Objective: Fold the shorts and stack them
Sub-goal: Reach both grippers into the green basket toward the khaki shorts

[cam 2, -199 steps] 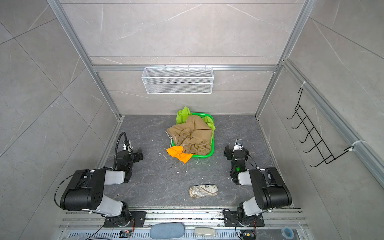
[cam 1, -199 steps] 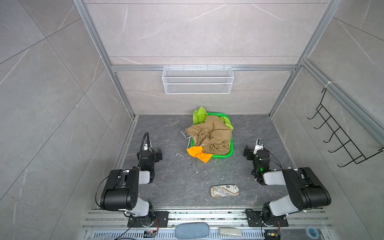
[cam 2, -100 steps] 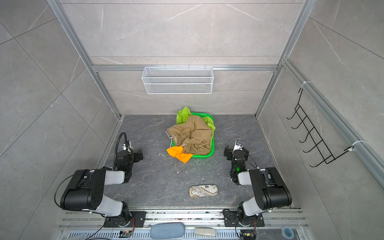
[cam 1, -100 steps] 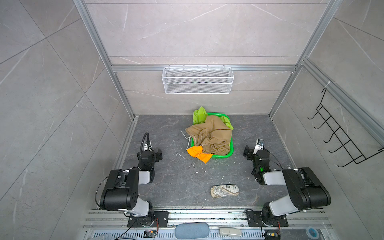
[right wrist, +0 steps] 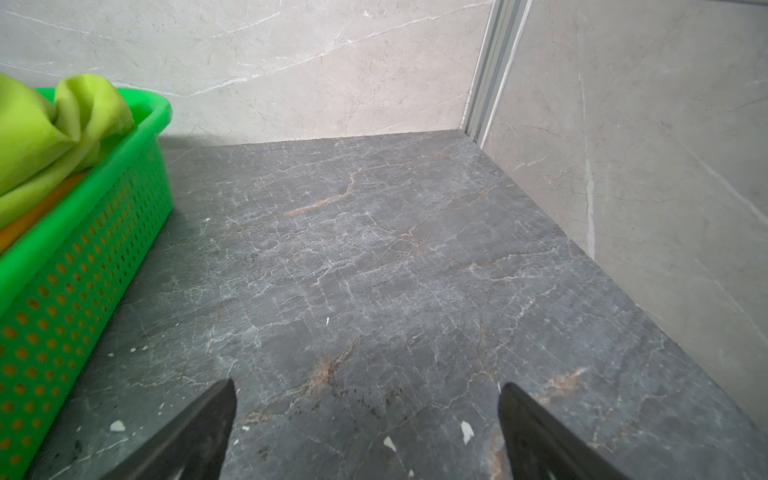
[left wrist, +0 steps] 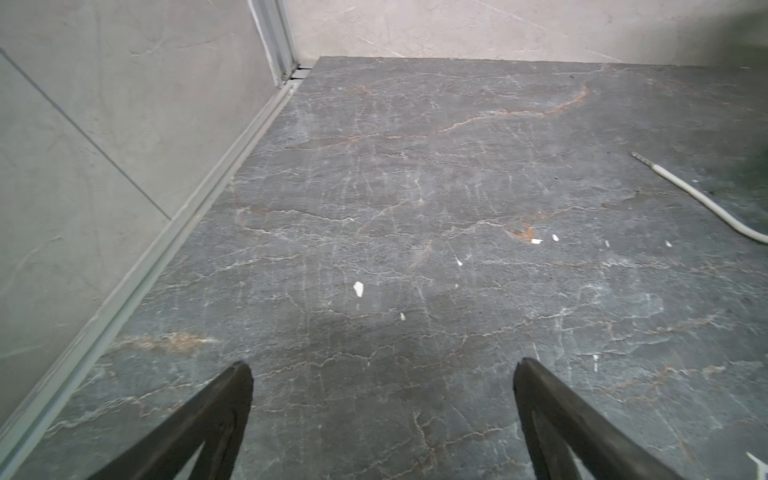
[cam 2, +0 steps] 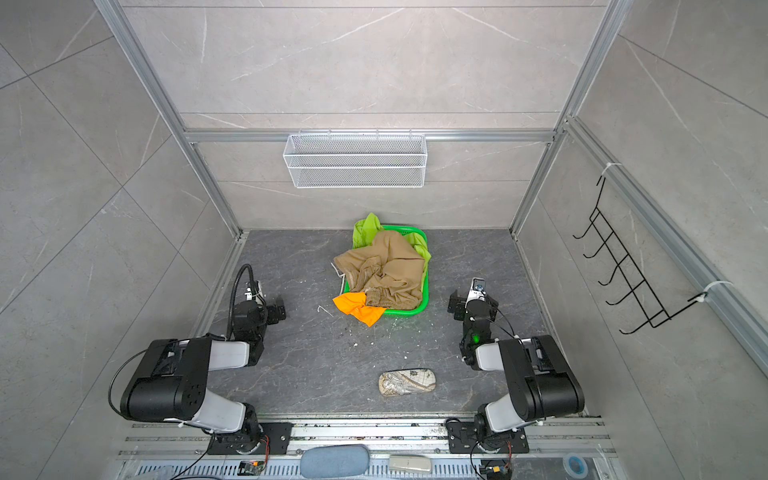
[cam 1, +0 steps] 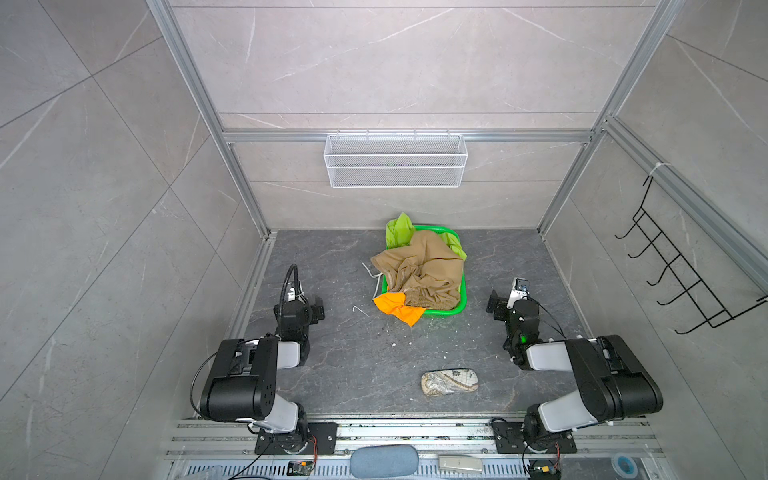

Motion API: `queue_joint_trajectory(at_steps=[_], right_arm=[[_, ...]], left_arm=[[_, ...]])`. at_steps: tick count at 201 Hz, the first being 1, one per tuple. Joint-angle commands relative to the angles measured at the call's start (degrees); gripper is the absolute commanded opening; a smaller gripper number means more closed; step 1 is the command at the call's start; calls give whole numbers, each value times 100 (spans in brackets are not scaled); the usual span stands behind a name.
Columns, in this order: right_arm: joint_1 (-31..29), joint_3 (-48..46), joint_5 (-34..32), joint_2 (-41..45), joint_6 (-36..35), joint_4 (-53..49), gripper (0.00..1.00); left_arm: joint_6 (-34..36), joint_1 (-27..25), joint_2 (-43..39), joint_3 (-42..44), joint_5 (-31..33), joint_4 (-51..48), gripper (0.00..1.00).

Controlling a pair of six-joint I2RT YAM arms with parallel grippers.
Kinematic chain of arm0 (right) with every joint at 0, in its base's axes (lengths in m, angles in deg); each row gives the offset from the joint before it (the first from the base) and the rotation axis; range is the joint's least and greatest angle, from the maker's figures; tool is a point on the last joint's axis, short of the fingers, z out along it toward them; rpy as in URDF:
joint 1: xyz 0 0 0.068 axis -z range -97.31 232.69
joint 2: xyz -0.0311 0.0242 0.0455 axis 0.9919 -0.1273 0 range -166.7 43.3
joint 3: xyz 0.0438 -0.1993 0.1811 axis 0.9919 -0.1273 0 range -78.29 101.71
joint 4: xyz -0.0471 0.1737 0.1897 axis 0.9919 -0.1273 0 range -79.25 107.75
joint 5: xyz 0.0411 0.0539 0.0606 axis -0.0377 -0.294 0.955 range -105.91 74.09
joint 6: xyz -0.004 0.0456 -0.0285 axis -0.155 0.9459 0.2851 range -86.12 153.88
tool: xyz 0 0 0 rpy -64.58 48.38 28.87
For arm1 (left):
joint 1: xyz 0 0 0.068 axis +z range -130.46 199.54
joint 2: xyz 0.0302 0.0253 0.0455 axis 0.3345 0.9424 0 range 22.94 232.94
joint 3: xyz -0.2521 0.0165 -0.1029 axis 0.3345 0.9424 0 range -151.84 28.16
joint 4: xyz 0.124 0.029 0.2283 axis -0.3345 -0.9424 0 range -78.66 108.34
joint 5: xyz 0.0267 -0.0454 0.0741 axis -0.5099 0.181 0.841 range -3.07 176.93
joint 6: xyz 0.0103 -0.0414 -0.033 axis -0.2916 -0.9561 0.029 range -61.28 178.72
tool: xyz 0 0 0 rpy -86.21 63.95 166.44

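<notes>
Top shorts (cam 1: 419, 266): tan, plain.
Rear shorts (cam 1: 398, 228): lime green, plain.
Front shorts (cam 1: 392, 305): bright orange, plain.
Basket (cam 1: 444, 309): vivid green, pierced with rows of holes.
Pouch (cam 1: 449, 381): beige, printed with a darker pattern.
Floor (cam 1: 332, 365): dark grey, veined in white and rust.
Wall shelf (cam 1: 395, 166): white.

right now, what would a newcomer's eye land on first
A bright green basket sits at the back, heaped with tan shorts; lime shorts poke out behind and orange shorts spill over its near corner. The left gripper and right gripper rest open on either side.
</notes>
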Motion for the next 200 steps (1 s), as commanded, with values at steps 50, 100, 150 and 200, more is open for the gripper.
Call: queue_joint_trajectory(at_steps=[50,100,150,200], right_arm=[[-290,-89,-564,2403,961,-1102,99],[-241,1601,1263,2665,1745,-4315,99],[-1133,3108,764,1862,2068,-6804,99],[-1269,3062,1226,1540,2610,-6954,99]], left_arm=[[-1096,-380,-1692,-2661,5,-5232,100],[-3442,-441,-1926,-2332,-1529,-4810,100],[-4028,-1156,-149,-3452,-2405,-4567,100],[-4321,-1668,1515,-4720,-3326,-3959,100]])
